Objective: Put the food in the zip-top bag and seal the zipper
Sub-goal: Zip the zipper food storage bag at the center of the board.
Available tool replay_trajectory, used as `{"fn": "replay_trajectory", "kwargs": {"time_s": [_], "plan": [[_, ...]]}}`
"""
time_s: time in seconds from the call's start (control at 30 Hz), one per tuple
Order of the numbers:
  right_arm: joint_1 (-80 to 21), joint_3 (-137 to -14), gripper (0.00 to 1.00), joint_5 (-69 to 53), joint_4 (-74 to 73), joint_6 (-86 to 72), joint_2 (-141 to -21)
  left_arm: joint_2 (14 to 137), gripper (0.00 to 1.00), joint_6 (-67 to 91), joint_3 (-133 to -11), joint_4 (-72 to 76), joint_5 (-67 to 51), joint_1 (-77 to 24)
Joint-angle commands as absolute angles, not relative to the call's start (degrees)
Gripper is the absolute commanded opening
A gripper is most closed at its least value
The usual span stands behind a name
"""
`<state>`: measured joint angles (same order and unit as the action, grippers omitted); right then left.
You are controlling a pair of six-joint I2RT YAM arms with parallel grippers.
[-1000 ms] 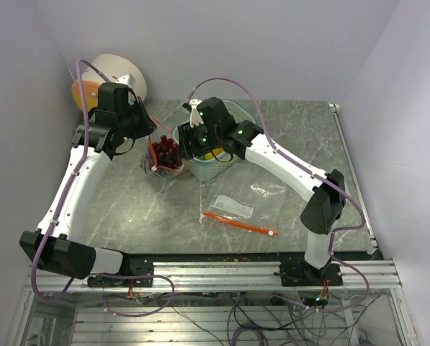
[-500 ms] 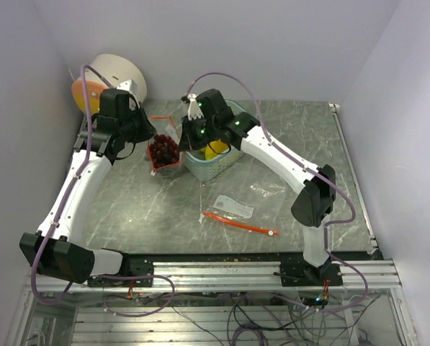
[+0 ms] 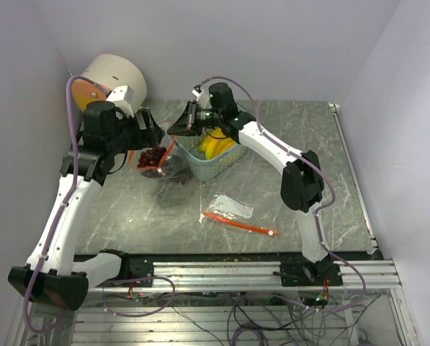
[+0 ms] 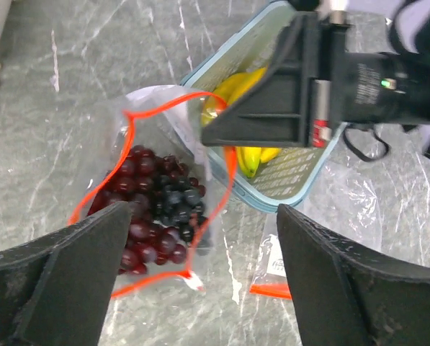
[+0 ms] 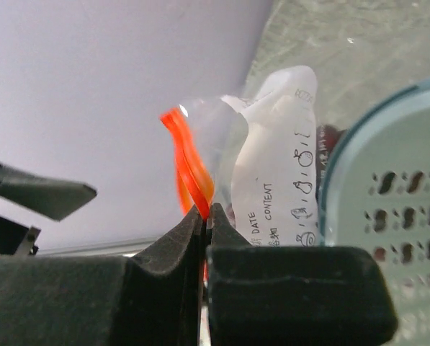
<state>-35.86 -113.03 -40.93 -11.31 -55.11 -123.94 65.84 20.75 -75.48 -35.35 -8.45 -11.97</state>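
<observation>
The clear zip-top bag [image 4: 146,122] with an orange zipper lies open on the table, holding dark red and blue-black grapes [image 4: 153,216] [image 3: 154,157]. My right gripper [image 5: 206,213] [image 3: 177,128] is shut on the bag's orange zipper rim [image 5: 189,162], holding that side up next to the basket. My left gripper [image 4: 200,288] [image 3: 151,137] hovers open above the bag, touching nothing. Yellow bananas [image 4: 252,155] [image 3: 213,147] lie in the pale teal basket [image 4: 305,184] [image 3: 222,167], partly hidden by the right gripper.
A second zip-top bag [image 3: 233,207] with an orange zipper strip [image 3: 240,224] lies flat on the table in front of the basket. A large pale roll [image 3: 112,75] stands at the back left, behind the left arm. The walls are close on three sides.
My left gripper has opened and let go of the bag. My right gripper shut on the bag's zipper rim and swung back and left with it.
</observation>
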Motion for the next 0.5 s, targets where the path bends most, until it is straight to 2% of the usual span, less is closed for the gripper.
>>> {"fn": "replay_trajectory", "kwargs": {"time_s": [0.0, 0.07, 0.13, 0.47], "plan": [[-36.04, -116.36, 0.00, -41.32, 2.63, -67.99, -125.86, 62.57, 0.86, 19.13, -76.91, -33.85, -11.95, -11.42], [-35.88, -117.91, 0.00, -38.76, 3.31, -69.69, -126.77, 61.50, 0.77, 19.52, -77.18, -35.30, -11.21, -11.37], [-35.64, -118.62, 0.00, -36.45, 4.73, -71.47, -127.51, 60.66, 0.71, 20.04, -77.37, -36.96, -11.03, -11.37], [-35.09, -117.09, 0.00, -36.59, 10.94, -77.93, -129.44, 59.76, 0.63, 24.39, -70.59, -38.50, -4.92, -11.38]]}}
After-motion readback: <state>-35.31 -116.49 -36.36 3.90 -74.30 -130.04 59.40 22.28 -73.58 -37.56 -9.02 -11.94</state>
